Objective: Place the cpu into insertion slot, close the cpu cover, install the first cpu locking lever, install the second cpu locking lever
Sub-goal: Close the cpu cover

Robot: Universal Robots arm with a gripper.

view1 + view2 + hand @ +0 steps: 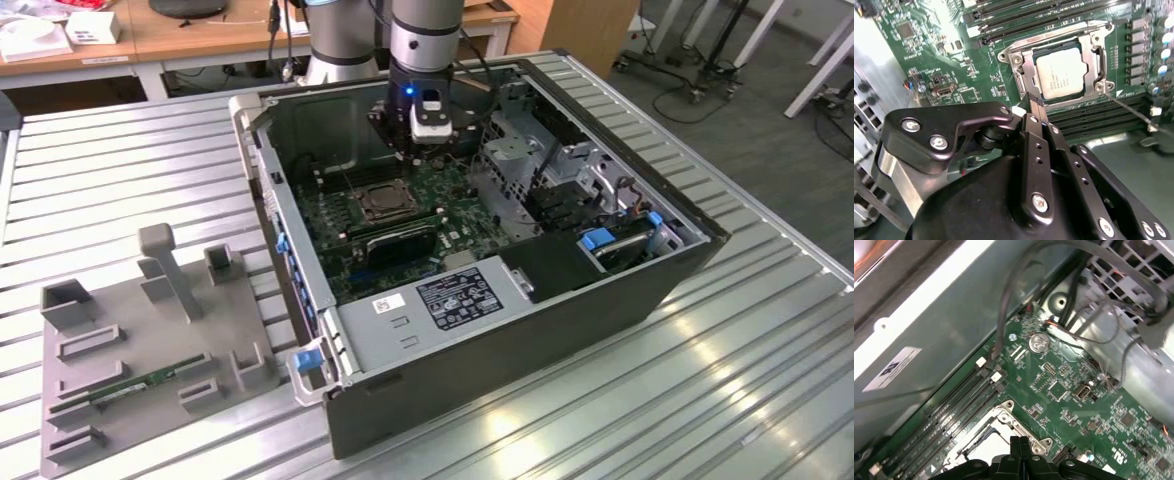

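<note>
The cpu (1061,75) lies flat in the insertion slot (1005,53) on the green board inside the open computer case. The silver cpu cover (1026,75) lies down around it, the chip's face showing through its cut-out. A thin lever rod (1128,107) sticks out from one socket corner over the memory slots. My gripper (1037,102) hangs just above the board beside the socket, fingers pressed together with nothing between them. In the exterior view the gripper (416,150) is behind the socket (378,205). The first wrist view shows the fingertips (1020,445) over the socket frame (999,415).
Long black memory slots (1094,117) flank the socket. The case walls (274,170), a drive cage (514,165) and loose cables (1004,315) crowd the board. On the exterior view's left, a grey fixture (147,330) holds a green memory stick (147,383).
</note>
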